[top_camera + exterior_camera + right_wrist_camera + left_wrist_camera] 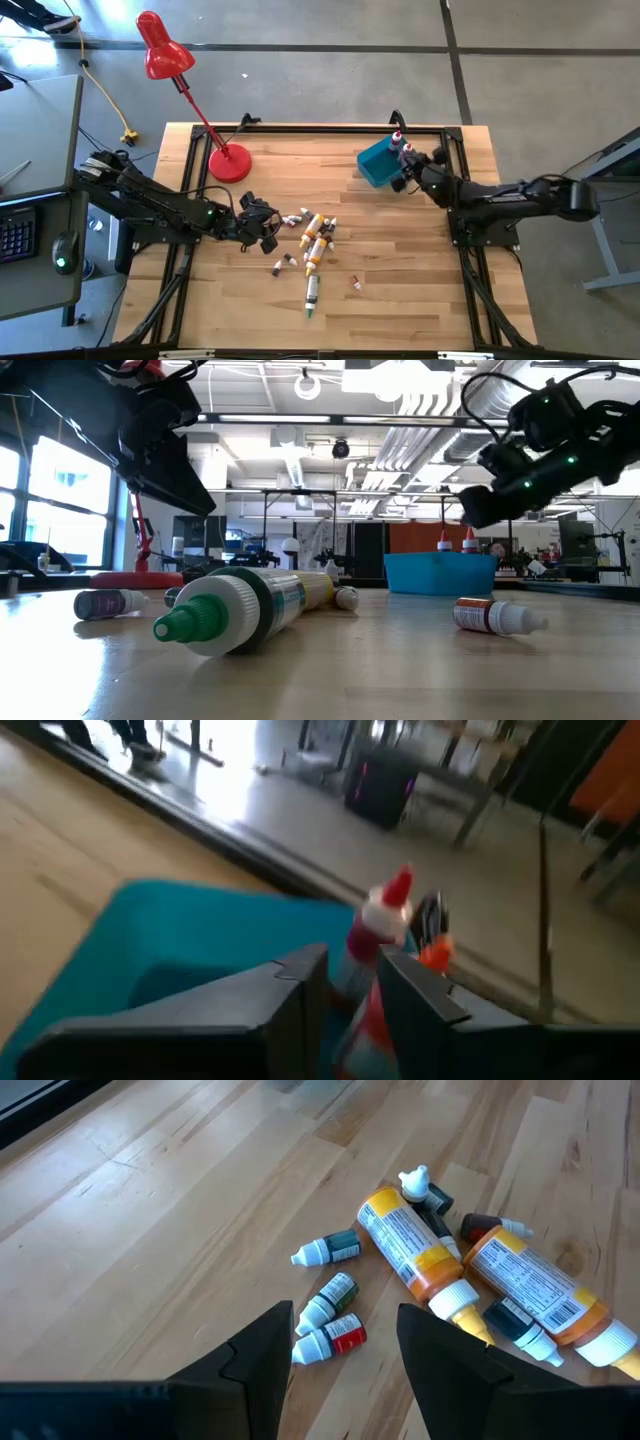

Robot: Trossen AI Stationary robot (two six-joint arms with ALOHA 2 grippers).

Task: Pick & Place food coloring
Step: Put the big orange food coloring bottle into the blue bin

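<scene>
The food coloring lies in a loose cluster [315,235] at the middle of the table: yellow-orange bottles [410,1250] and small pale-capped ones [330,1300] on their sides. A green-tipped tube [240,610] lies nearer the front edge. My left gripper [345,1320] hovers open just left of the cluster [268,225], above the small bottles. Two red-tipped bottles [385,910] stand upright in the blue bin [375,165]. My right gripper [352,985] is at the bin's right side [403,170], its fingers a narrow gap apart, the bottles just beyond their tips.
A red desk lamp stands with its base [228,162] at the table's far left. A single small bottle [355,283] lies right of the green-tipped tube, and two more [282,265] lie left of it. Bare wood stretches along the front and right of the table.
</scene>
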